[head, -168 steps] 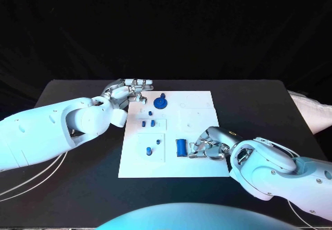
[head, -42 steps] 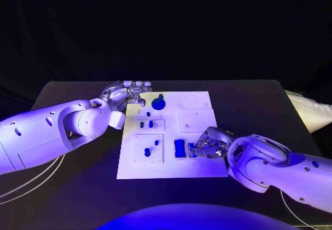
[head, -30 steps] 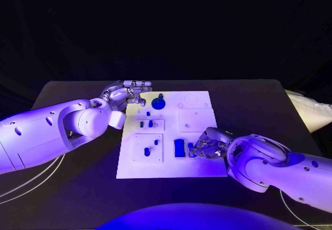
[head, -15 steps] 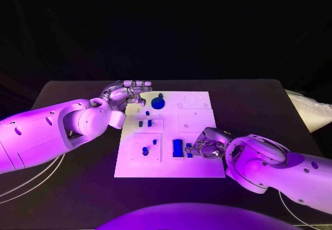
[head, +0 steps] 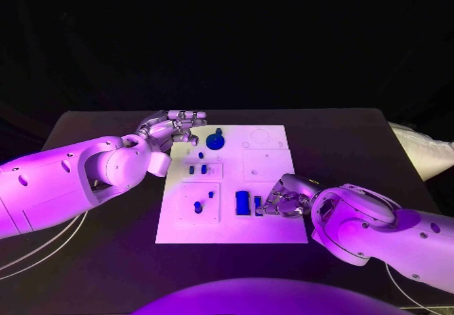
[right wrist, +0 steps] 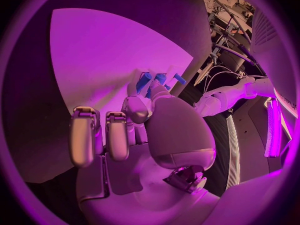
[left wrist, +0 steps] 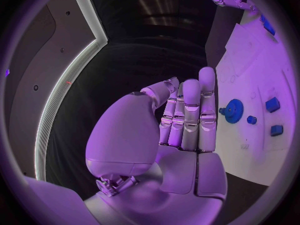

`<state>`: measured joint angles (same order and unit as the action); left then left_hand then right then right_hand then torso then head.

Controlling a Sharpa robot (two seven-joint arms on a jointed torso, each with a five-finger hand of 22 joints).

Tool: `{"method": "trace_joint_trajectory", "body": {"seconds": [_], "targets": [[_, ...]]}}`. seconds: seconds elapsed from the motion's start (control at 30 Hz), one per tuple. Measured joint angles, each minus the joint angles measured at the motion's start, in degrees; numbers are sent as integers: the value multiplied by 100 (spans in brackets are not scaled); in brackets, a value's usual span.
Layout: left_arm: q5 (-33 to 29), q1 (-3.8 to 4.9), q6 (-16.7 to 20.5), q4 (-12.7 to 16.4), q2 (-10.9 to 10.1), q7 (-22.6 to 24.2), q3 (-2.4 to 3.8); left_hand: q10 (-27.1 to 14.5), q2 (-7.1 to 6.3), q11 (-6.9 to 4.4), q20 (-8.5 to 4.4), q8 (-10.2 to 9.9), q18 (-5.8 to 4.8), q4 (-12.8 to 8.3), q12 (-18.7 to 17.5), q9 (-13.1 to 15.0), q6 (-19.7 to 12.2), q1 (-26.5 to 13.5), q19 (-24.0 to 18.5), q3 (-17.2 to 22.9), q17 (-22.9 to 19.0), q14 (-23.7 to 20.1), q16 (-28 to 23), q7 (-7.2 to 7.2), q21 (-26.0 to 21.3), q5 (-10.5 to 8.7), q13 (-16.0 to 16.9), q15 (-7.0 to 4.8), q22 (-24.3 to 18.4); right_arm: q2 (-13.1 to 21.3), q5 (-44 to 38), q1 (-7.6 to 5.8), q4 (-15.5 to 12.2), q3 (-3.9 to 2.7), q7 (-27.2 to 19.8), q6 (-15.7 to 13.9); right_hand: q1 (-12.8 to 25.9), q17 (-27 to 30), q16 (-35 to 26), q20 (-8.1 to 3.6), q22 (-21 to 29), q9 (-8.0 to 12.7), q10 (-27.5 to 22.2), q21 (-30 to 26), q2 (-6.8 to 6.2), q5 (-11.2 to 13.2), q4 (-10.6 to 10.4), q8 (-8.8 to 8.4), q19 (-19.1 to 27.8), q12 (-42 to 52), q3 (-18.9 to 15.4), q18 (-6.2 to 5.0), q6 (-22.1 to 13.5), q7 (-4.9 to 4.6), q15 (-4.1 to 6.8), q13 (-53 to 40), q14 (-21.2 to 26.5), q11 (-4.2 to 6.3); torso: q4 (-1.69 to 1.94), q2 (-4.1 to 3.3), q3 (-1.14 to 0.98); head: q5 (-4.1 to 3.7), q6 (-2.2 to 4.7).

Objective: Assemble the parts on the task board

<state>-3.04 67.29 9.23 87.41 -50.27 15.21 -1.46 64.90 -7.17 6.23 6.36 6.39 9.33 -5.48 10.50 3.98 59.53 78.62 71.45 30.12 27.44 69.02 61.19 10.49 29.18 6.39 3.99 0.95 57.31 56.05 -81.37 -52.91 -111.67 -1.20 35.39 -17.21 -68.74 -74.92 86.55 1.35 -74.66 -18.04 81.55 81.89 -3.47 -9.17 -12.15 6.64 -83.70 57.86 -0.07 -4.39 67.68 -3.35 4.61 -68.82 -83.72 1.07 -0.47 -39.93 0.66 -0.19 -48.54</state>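
The task board [head: 269, 187] lies flat in the middle of the black worktop [head: 359, 138], its long side running away from the robot. Near its front edge a long blue block [head: 242, 202] lies with its long axis pointing away from the robot, and a narrower blue piece [head: 257, 205] sits just beside it on the right, parallel to it. The right hand [head: 280, 201] is at that narrower piece, fingers curled down around it; in the right wrist view two fingertips [right wrist: 139, 91] meet at small blue parts [right wrist: 160, 78], while the other fingers are folded back toward the palm. Whether the piece is truly pinched or only touched is hard to make out.

The left hand [head: 173, 126] hovers at the board's far left corner, holding nothing; in the left wrist view its fingers [left wrist: 190, 116] stand straight and side by side. A blue gear [head: 216, 140] lies just beside it on the board. Smaller blue pieces [head: 197, 169] sit in the left-hand panels, too small to tell apart. The room behind is dark.
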Motion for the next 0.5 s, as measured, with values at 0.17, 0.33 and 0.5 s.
{"method": "trace_joint_trajectory", "body": {"seconds": [0.17, 0.33, 0.5], "targets": [[1, 0, -6, -6, 6, -4, 0, 0, 23, 0, 0, 0, 0, 0, 0, 0, 0, -23, 0, 0, -7, 0, 0, 0, 0, 0, 0, 0, 0, -39, -46, 4, 67, 0, -14, 56, -256, 0, 0, 0, 0, -18, 0, 0, 97, 312, 127, 0, 0, 38, -15, 0, 0, 0, 0, -46, 0, 0, 5, 1, 0, -12, 4], [2, 0, -9, -14, 7, -7, 0, 0, 23, 0, 0, 0, 0, 0, 0, 0, 0, -23, 0, 0, -7, 0, 0, 0, 0, 0, 0, 0, 0, -109, -85, 13, 174, 0, -20, 90, -271, 0, 0, 0, 1, -19, 0, 0, 112, 321, 150, 0, 0, 37, -23, 0, 0, 0, 0, -58, 0, 0, 9, 1, -1, -11, 9], [3, 0, -12, -16, 8, -10, 0, 0, 23, 0, 0, 0, 0, 0, 0, 0, 0, -23, 0, 0, -7, 0, 0, 0, 0, 0, 0, 1, 0, -210, -114, 17, 309, -10, -34, 93, -299, 1, 0, 0, -6, -54, 0, 0, 141, 351, 144, 38, 0, 37, -29, 0, 20, 19, 0, -73, 0, 0, 9, 1, 0, -8, 12]]}}
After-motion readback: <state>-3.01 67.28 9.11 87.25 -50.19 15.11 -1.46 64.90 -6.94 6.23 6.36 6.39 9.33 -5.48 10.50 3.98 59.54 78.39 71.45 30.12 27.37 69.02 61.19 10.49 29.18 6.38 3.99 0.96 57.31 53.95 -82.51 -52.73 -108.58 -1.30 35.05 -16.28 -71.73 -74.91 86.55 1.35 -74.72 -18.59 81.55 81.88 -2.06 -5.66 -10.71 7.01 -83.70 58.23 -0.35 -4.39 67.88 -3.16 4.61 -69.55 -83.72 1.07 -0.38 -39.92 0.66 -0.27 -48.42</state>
